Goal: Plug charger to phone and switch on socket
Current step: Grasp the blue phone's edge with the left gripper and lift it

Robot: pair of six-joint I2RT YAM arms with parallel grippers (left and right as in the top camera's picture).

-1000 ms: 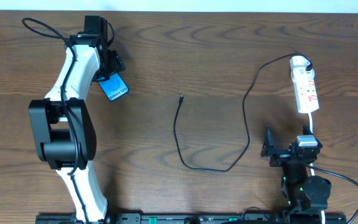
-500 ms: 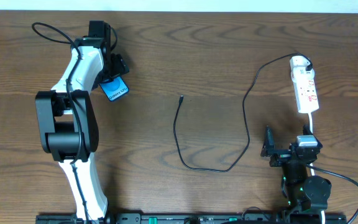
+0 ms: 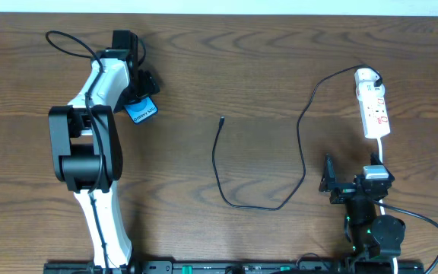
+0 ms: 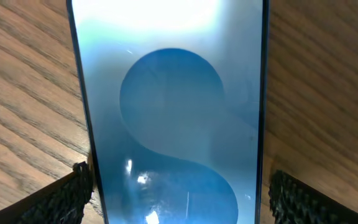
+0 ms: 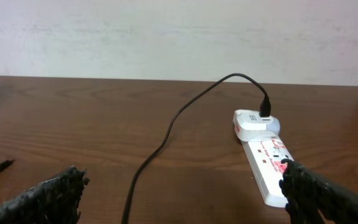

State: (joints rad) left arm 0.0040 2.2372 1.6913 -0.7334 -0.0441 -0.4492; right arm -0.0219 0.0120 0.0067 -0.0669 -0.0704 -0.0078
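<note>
A dark brown wooden table (image 3: 226,61) with a marked grain is seen under soft, even light, and it is bordered at its far edge by a plain white wall (image 5: 166,37).

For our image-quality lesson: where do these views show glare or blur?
Left wrist view: white glare washes out the top of the phone. Right wrist view: the power strip is sharp, the near fingers blurred. Overhead view: even light, no glare.

This is a robotics lab test bench. Two arms, the left arm (image 3: 101,84) and the right arm (image 3: 371,228), are mounted at a black rail (image 3: 204,267) along the near edge of a bare wood-grain table (image 3: 265,61). Behind the table stands a plain white wall (image 5: 166,37).
</note>
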